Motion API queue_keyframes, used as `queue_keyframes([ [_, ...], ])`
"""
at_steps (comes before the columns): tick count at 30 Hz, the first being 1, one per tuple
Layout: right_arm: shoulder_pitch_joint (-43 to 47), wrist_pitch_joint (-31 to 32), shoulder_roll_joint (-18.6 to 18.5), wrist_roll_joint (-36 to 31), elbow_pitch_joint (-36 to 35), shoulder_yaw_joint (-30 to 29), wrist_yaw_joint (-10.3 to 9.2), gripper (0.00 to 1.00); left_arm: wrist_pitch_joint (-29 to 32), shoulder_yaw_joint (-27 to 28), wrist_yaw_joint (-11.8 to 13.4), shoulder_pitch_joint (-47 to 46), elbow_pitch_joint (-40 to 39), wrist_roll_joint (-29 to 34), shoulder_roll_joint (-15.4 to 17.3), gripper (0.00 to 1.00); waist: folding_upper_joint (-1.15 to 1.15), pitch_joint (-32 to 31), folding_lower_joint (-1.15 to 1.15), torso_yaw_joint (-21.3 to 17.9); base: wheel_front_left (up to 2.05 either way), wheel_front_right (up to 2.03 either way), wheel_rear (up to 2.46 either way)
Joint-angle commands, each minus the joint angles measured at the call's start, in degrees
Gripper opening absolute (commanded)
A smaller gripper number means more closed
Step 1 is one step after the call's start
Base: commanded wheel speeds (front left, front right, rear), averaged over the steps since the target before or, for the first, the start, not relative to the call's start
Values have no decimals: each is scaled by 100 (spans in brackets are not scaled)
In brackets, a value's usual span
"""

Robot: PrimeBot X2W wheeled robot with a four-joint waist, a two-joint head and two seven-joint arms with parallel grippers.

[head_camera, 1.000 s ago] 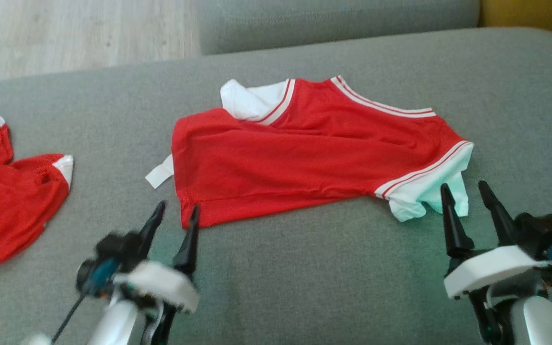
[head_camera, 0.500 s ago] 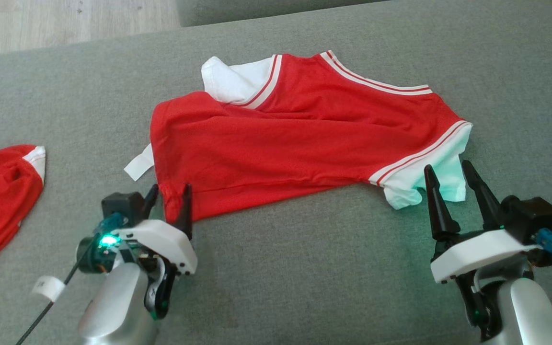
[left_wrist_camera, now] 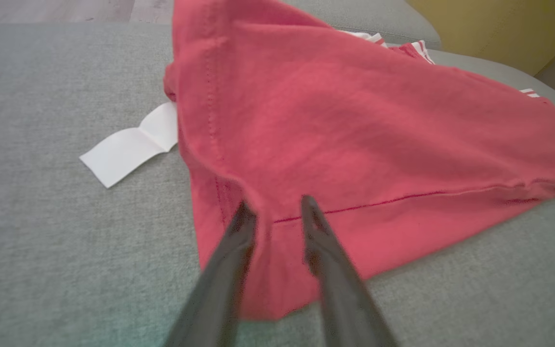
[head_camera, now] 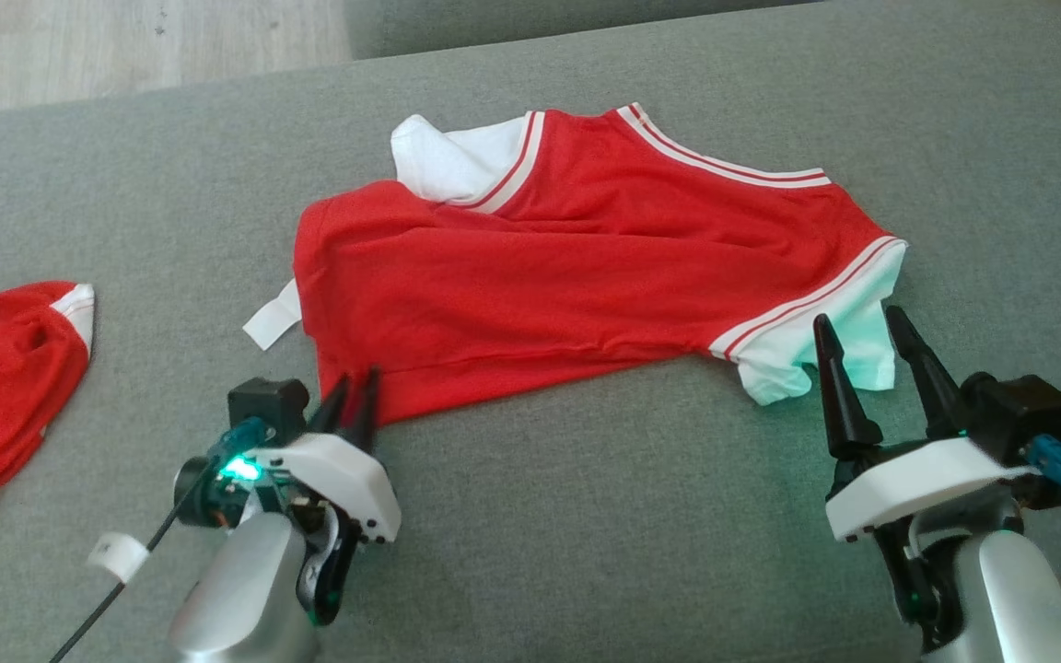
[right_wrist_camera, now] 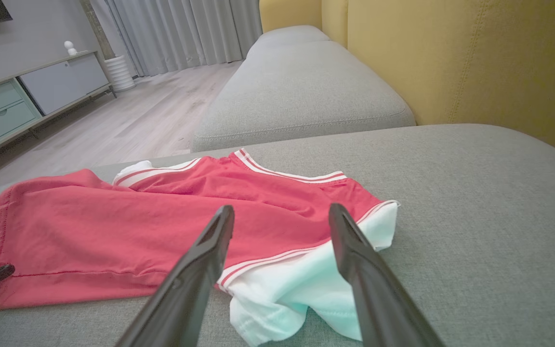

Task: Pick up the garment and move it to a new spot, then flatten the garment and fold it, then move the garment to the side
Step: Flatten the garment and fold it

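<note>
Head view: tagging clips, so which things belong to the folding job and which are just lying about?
Job: red shirt, left gripper, right gripper.
Lying about: second red garment at left, far grey cushion, wooden floor.

Bare grey cushion [head_camera: 604, 516] lies open along the near edge of the red shirt [head_camera: 567, 276], between the left claw [head_camera: 357, 379] and the right claw [head_camera: 855, 315]. A second red garment [head_camera: 5, 368] takes the far left; the strip of cushion between it and the shirt is passable, with a white tag [head_camera: 271, 322] poking into it. Behind the shirt the cushion is bare to its back edge.
</note>
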Motion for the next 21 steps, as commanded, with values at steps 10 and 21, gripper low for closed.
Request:
queue_keyframes([
  [10, -145, -33, -23, 30, -257, 58, 43, 100, -439, 328, 119, -210, -38, -96, 211, 0, 0, 4, 0, -153, 0, 0, 0],
  [21, 86, 786, -23, 193, 114, -1059, 43, 100, -695, 396, 66, 690, -948, -287, 427, 0, 0, 117, 0, -132, 0, 0, 0],
])
